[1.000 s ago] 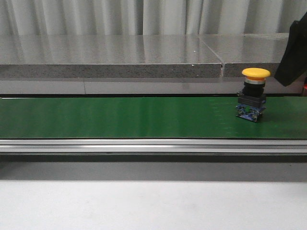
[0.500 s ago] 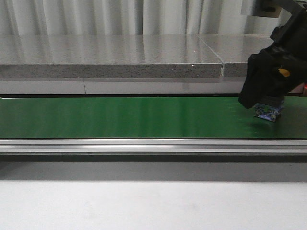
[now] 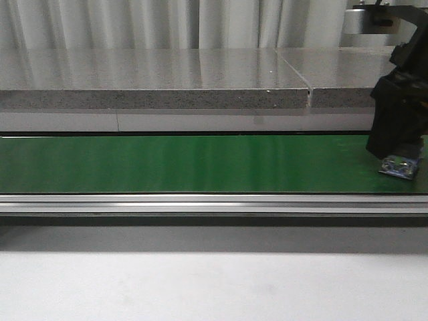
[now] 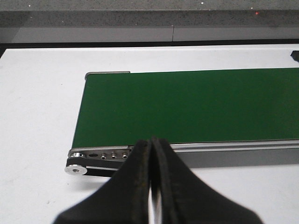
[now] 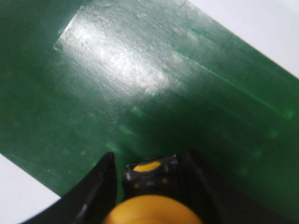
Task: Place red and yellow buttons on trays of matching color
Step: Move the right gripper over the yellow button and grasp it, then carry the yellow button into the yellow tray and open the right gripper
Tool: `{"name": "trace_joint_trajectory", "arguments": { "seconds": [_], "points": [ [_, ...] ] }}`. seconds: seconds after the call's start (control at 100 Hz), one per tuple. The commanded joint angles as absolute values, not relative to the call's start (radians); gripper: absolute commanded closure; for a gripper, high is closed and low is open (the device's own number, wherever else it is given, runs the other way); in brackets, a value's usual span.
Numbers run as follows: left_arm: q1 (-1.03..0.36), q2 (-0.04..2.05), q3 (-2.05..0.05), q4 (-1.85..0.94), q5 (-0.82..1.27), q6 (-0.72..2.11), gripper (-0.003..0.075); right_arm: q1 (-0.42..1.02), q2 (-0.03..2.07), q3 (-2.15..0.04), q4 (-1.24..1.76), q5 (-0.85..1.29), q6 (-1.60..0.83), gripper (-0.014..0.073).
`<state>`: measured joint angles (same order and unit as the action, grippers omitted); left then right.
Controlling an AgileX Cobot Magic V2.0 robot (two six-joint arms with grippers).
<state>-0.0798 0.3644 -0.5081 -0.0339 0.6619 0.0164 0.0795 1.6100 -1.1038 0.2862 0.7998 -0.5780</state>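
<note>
The yellow button [image 5: 156,210], a yellow cap on a black body, stands on the green conveyor belt [image 3: 200,164] at its right end. In the front view only its blue-and-metal base [image 3: 400,168] shows below the right gripper [image 3: 398,155]. In the right wrist view the right gripper [image 5: 148,173] is closed on the button, with one finger on each side of its body. The left gripper [image 4: 152,144] is shut and empty, above the white table near the belt's left end. No red button and no trays are in view.
The belt's metal frame rail [image 3: 200,203] runs along its near side, with the end roller [image 4: 77,167] at the left end. A grey stone ledge [image 3: 167,80] lies behind the belt. White table surface [image 3: 200,287] lies in front.
The button has ridden the belt to the right. The right gripper came down over it from the upper right and followed it, now covering its cap in the front view.
</note>
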Motion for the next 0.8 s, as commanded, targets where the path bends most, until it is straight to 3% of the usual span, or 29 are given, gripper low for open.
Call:
{"name": "trace_joint_trajectory", "arguments": {
  "seconds": [0.0, 0.23, 0.52, 0.79],
  "points": [
    [-0.083, 0.371, -0.534, -0.045, 0.59, 0.008, 0.0739, 0.075, 1.553, -1.158, 0.24, 0.829, -0.52, 0.0526],
    [-0.083, 0.371, -0.534, -0.045, 0.59, 0.008, 0.0739, -0.01, 1.429, -1.201, 0.205, 0.893, -0.432, 0.0526],
    [-0.083, 0.371, -0.534, -0.045, 0.59, 0.008, 0.0739, -0.369, 1.281, -1.199, 0.205, 0.932, -0.274, 0.0526],
    [-0.083, 0.371, -0.534, -0.045, 0.59, 0.008, 0.0739, -0.634, 1.302, -1.199, 0.205, 0.832, -0.128, 0.0526]
  ]
}}
